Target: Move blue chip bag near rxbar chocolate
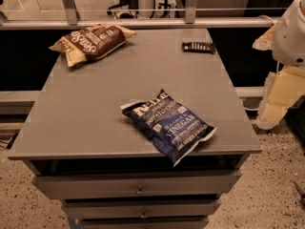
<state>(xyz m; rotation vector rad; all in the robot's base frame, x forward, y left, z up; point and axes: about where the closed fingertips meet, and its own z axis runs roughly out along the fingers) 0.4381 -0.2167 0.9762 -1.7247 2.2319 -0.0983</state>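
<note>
The blue chip bag (167, 124) lies flat near the front right edge of the grey table top (86, 109), and one corner hangs a little over the front edge. Its white lettering reads "potato chips" and "vinegar". The rxbar chocolate (198, 46), a small dark flat bar, lies at the far right corner of the table. My gripper (278, 101) hangs at the right edge of the view, off the table's right side. It is well apart from the bag and holds nothing that I can see.
A brown-and-cream chip bag (93, 42) lies at the far left of the table. Drawers (138, 185) sit under the table top. A metal rail (143, 23) runs behind the table. The white arm (290, 30) stands at the right.
</note>
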